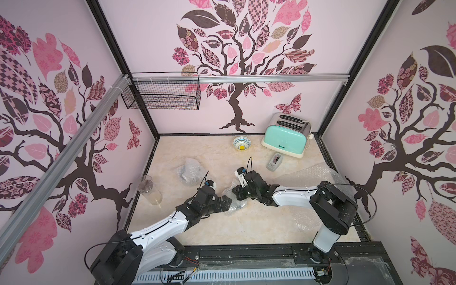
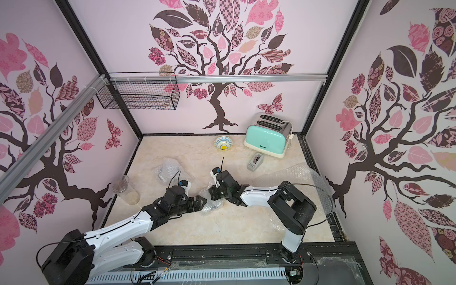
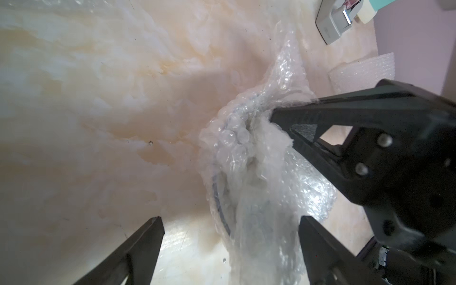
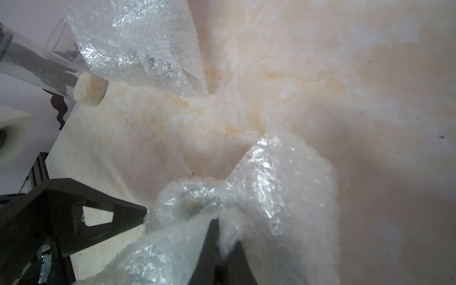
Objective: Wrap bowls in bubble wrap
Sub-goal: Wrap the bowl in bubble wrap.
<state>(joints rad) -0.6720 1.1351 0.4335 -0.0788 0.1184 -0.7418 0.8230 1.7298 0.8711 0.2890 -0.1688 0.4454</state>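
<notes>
Bubble wrap (image 3: 249, 158), crumpled (shiny, dimpled)

The toaster (image 1: 285, 138) carries one small, illegible brand word.

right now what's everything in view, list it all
bare bowl: one, blue-and-white, yellow centre, back middle
held bundle: one, clear bubble wrap, centre
second bundle: one, clear bubble wrap, left of centre
flat sheet: at least one, clear bubble wrap, right side
glass: one, clear, left edge
toaster: one, mint green, back right
tape dispenser: one, grey, before the toaster
wire basket: one, black, hung on back rail
table: one, cream marble, under everything
left gripper: one, black, open at the held bundle
right gripper: one, black, shut on the held bundle
</notes>
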